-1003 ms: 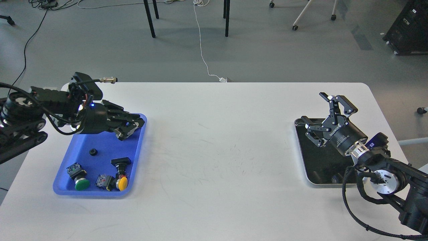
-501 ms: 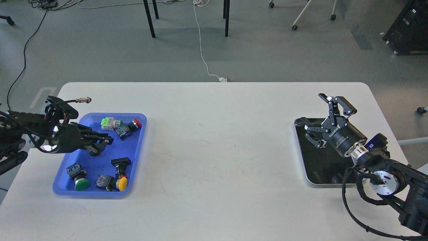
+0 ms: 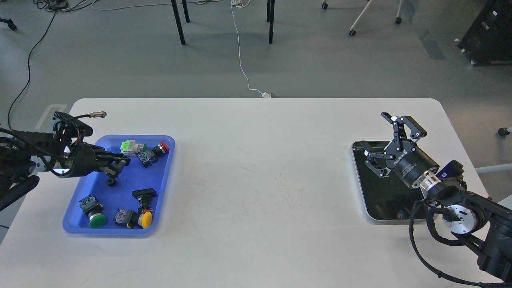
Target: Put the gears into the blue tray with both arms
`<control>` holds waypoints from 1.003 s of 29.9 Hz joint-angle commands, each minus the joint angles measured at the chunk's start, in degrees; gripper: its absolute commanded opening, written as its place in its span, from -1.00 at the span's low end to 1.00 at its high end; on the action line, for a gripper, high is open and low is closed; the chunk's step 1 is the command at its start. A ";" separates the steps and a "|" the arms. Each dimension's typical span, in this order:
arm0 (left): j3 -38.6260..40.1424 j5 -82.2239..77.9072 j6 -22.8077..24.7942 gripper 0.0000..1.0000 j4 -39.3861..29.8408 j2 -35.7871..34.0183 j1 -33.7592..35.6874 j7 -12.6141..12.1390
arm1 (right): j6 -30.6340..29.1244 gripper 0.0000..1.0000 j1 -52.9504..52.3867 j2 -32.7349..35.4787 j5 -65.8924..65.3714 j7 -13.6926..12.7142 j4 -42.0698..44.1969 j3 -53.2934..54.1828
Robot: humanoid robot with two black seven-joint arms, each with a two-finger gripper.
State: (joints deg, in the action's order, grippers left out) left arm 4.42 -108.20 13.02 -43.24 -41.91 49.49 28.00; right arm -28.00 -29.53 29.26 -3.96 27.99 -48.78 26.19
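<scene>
The blue tray (image 3: pixel 125 176) lies at the table's left. One gear (image 3: pixel 111 183), a tiny black ring, rests on the tray floor near its left-middle. My left gripper (image 3: pixel 117 166) comes in from the left and hovers just above and behind that gear. Its dark fingers look slightly apart, open, with nothing held. My right gripper (image 3: pixel 387 141) is at the far right above the far left corner of the steel tray (image 3: pixel 376 202). It stands wide open and empty. No other gear shows.
Several push-button switches lie in the blue tray: a green cap (image 3: pixel 97 220), a yellow cap (image 3: pixel 147 219), a black one (image 3: pixel 144 194), and a red cap (image 3: pixel 162 147) with a green-white one (image 3: pixel 128 146) at the far end. A cable plug (image 3: pixel 98 115) juts from the left wrist.
My left arm has pulled back leftwards from the tray's far end, uncovering the switches there. The gear has stayed put. The right gripper has barely moved.
</scene>
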 commanded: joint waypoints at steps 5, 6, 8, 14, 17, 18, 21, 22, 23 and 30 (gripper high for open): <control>-0.20 -0.08 -0.89 -0.64 2.81 0.69 -1.33 0.00 | 0.00 0.90 0.08 0.18 0.00 0.01 0.00 0.00; -0.12 0.00 -0.89 -0.62 2.81 0.69 -1.59 0.00 | 0.00 0.90 0.08 0.18 0.00 0.01 0.00 0.00; 0.06 0.00 -1.06 -0.60 2.81 0.69 -1.85 0.00 | 0.00 0.90 0.08 0.09 0.00 0.01 0.00 0.00; 0.15 0.00 -2.03 -0.33 2.90 0.78 -2.47 0.00 | 0.00 0.90 0.00 0.01 0.00 0.01 0.00 0.00; 0.24 0.00 -2.03 0.20 2.90 0.69 -2.38 0.00 | 0.00 0.90 0.00 0.09 0.00 0.01 0.00 0.00; 0.24 0.09 -2.12 0.38 2.90 0.51 -2.38 0.00 | 0.00 0.90 0.00 0.09 0.00 0.01 0.00 0.00; 0.94 0.27 -2.21 0.63 2.73 -0.10 -2.29 0.00 | 0.00 0.90 -0.18 0.09 0.00 0.01 0.00 0.00; 1.98 0.27 -2.29 0.66 2.38 -0.54 -2.21 0.00 | 0.00 0.90 -0.27 0.09 0.00 0.01 0.00 0.00; 3.30 0.35 -2.30 0.67 2.29 -0.89 -2.21 0.00 | 0.00 0.90 -0.35 0.09 0.00 0.01 0.00 0.00; 14.99 14.91 -1.24 0.82 -9.29 -6.25 -2.47 0.00 | 0.00 0.90 -2.20 0.01 0.00 0.01 -0.08 0.09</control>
State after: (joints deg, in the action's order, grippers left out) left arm 15.47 -101.84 11.15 -45.54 -45.76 47.46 27.98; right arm -28.00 -30.70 29.36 -3.96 28.01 -48.78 26.32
